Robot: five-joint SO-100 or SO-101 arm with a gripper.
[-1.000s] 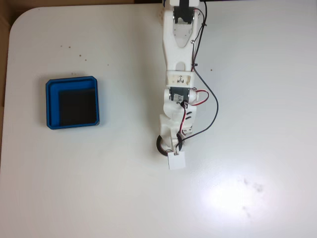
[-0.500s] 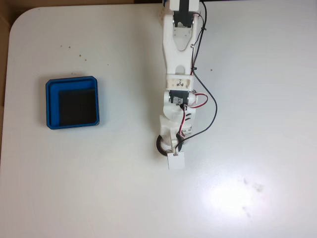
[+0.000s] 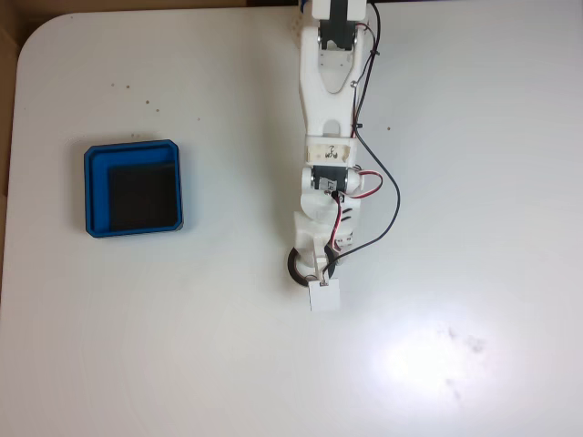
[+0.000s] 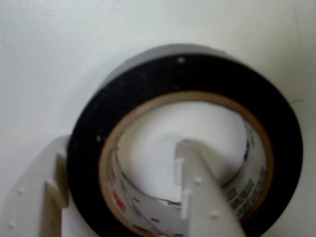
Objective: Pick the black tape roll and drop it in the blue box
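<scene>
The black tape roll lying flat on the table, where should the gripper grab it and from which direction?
Come from above and pinch the band of the black tape roll: one finger inside the open centre, the other outside, as the gripper straddles it in the wrist view. Lying flat, it offers only its thin wall.

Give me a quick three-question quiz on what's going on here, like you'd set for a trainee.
1. True or false: the tape roll already lies in the blue box.
2. In the wrist view, where do the two fingers of the gripper stand? A) both outside the roll; B) one inside its open centre and one outside its band; C) both inside the centre.
3. In the fixed view, on which side of the arm does the box sit?

Key
1. False: the roll lies on the white table beneath the gripper, well apart from the box.
2. B
3. The left.
</scene>
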